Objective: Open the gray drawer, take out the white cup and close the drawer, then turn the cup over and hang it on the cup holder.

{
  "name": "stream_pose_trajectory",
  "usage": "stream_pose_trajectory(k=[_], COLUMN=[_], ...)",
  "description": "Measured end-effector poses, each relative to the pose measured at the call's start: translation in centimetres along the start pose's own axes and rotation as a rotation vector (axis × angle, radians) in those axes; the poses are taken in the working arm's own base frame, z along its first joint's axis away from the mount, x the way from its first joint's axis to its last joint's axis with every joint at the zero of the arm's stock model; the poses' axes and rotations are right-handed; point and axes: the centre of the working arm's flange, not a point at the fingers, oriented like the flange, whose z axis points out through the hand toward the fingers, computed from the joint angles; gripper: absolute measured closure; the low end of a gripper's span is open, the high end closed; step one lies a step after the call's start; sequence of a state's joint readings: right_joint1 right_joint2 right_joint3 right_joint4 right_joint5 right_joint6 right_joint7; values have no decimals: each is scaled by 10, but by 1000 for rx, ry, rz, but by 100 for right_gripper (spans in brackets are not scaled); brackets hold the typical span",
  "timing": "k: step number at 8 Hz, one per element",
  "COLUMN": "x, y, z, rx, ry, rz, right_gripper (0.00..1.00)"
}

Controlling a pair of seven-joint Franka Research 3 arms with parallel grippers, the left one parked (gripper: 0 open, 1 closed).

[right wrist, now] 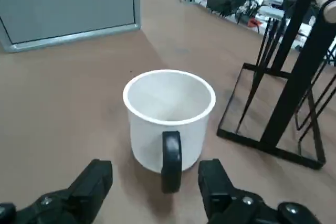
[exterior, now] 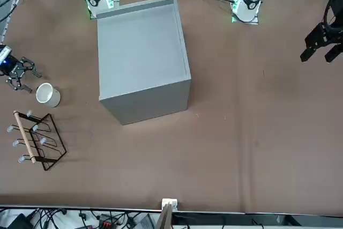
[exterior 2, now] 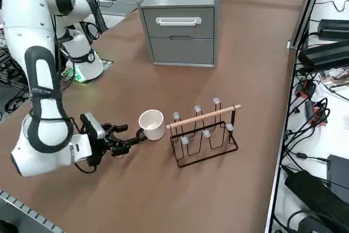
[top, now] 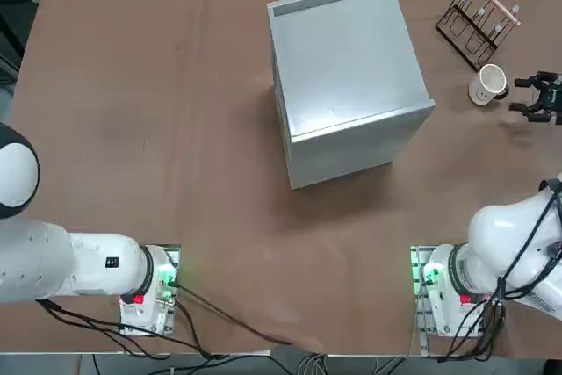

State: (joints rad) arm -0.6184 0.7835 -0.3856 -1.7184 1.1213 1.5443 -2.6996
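White ceramic mug (right wrist: 169, 116) stands upright on the brown table (top: 219, 243), near the wire cup rack (exterior 2: 203, 137); right gripper (right wrist: 155, 179), fingers spread, is positioned at its black handle (right wrist: 171, 162), holding nothing.

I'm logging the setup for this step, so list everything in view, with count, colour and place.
white cup: one, white with a black handle, upright on the table between the right gripper and the cup holder
cup holder: one, dark wire with a light wooden bar and pale-tipped pegs, on the table beside the cup
gray box cabinet: one, gray, on the table
drawers: two, gray, both shut, in the cabinet's front; the upper has a white handle
table: one, brown, under everything listed above
cables and electronic gear: several, mostly black, beyond the table's edge
robot arms: two, white with black parts, mounted at one table edge
right gripper: one, black, open, at the cup's handle, not gripping it
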Motion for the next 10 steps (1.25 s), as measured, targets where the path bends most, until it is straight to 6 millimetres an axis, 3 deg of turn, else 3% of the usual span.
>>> stream_pose_trajectory(k=[4,6,8,10], x=[-30,-31,-30,-29], y=[-2,0,0,-1], z=[25,27,30,36], rx=[-8,-21,-12,12], ry=[66,75,101,135], rz=[31,44,96,142], right_gripper=[4,8,23,27])
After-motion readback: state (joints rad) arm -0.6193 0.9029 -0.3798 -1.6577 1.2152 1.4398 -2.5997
